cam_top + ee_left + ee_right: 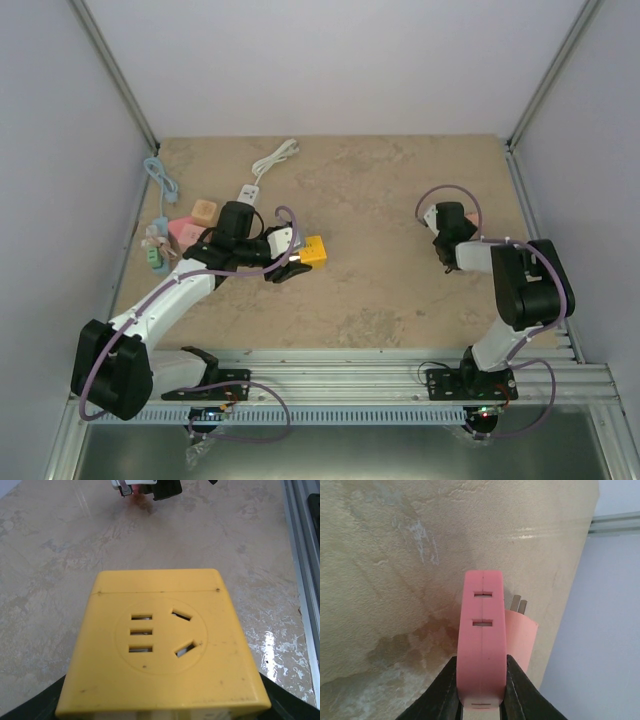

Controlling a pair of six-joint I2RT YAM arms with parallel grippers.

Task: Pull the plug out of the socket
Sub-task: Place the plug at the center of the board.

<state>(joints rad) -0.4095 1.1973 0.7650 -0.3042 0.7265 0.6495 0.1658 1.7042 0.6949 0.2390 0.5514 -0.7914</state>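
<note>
Plug looks free of socket
Left pincer (292, 258) grips the socket (160, 645); right pincer (481, 680) clamps the plug (482, 625) (prongs bare): draw apart straight, grips firm.

A robotics lab cell — white enclosure walls (340, 60), aluminium rail (350, 375).
</note>
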